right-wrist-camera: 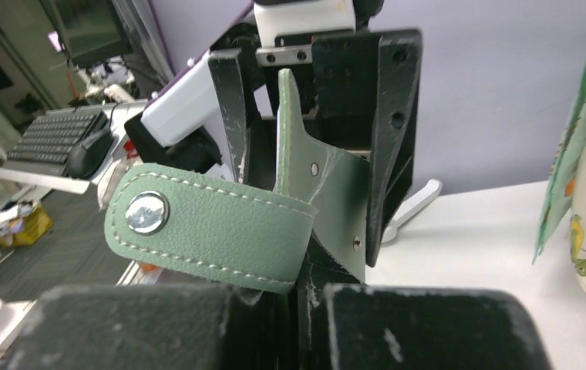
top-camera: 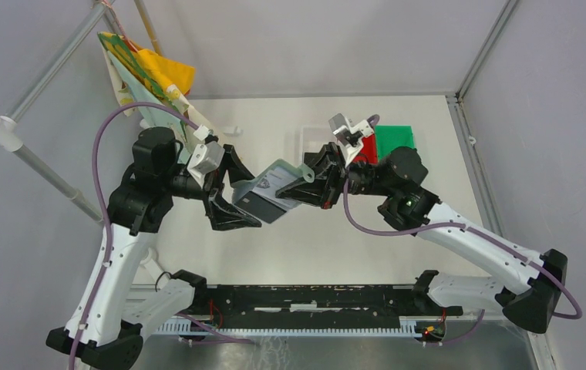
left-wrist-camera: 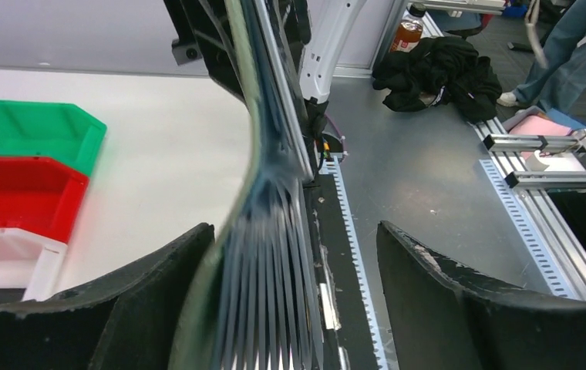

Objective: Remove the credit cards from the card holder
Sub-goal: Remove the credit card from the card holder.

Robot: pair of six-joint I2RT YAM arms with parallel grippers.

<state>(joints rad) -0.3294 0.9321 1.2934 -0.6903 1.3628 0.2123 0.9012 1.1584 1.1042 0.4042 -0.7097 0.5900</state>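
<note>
Grey-green leather of the card holder [right-wrist-camera: 220, 231] fills the right wrist view. Its tab with a metal snap hangs to the left, and the body stands on edge behind it. The right gripper [right-wrist-camera: 305, 301] is clenched on the lower end of the holder. Its fingers are cut off by the bottom of the picture, so the exact place of the grip is hidden.

From above, the holder is lifted over the white table [top-camera: 290, 254], between the two arms. The credit cards [left-wrist-camera: 271, 262] come out of the end that faces the left gripper [left-wrist-camera: 296, 231], whose jaws stand wide apart on both sides of them, released. In the left wrist view the cards appear only edge-on and blurred, as a fan of thin lines, so their number and colours cannot be told there. Whether a finger touches them is also not clear. From above a light card and a dark card [top-camera: 263, 206] show.

A green bin [left-wrist-camera: 28, 127], a red bin [left-wrist-camera: 12, 189] and a white bin [left-wrist-camera: 1, 258] stand on the table, the white one partly cut off.
</note>
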